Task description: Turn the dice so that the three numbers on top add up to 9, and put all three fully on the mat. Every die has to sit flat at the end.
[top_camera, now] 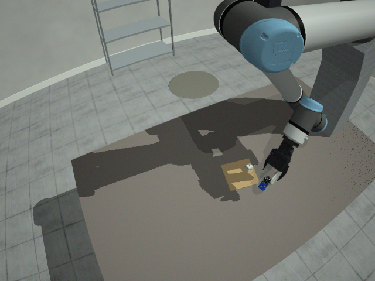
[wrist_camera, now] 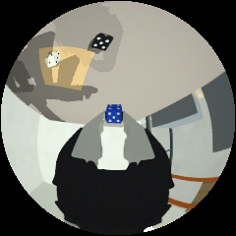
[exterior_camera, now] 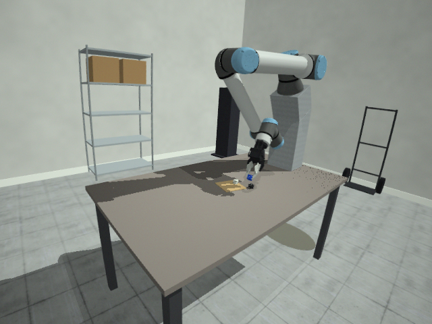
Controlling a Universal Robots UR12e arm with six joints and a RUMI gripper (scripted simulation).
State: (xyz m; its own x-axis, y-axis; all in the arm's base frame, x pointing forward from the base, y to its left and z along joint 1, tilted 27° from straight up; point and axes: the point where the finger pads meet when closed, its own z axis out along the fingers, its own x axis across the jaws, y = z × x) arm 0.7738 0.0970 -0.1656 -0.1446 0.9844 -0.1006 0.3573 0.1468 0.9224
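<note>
My gripper (top_camera: 265,183) (exterior_camera: 251,175) (wrist_camera: 114,111) is shut on the blue die (top_camera: 262,185) (exterior_camera: 250,177) (wrist_camera: 114,113), tilted and held above the table. The black die (top_camera: 266,179) (exterior_camera: 250,185) (wrist_camera: 102,41) sits flat on the table just off the mat's edge; its face toward the wrist camera shows five pips. In the top view it appears right beside the blue die. The white die (top_camera: 248,167) (exterior_camera: 235,181) (wrist_camera: 52,59) sits on the tan mat (top_camera: 254,178) (exterior_camera: 240,187) (wrist_camera: 86,64), near one edge; its top number is too small to read surely.
The brown table (top_camera: 169,223) (exterior_camera: 195,223) carries the mat. The arm's grey pedestal (top_camera: 338,87) (exterior_camera: 289,132) stands at the table's back edge. A metal shelf (top_camera: 137,55) (exterior_camera: 118,141) and a hand truck (exterior_camera: 373,144) stand away from the table.
</note>
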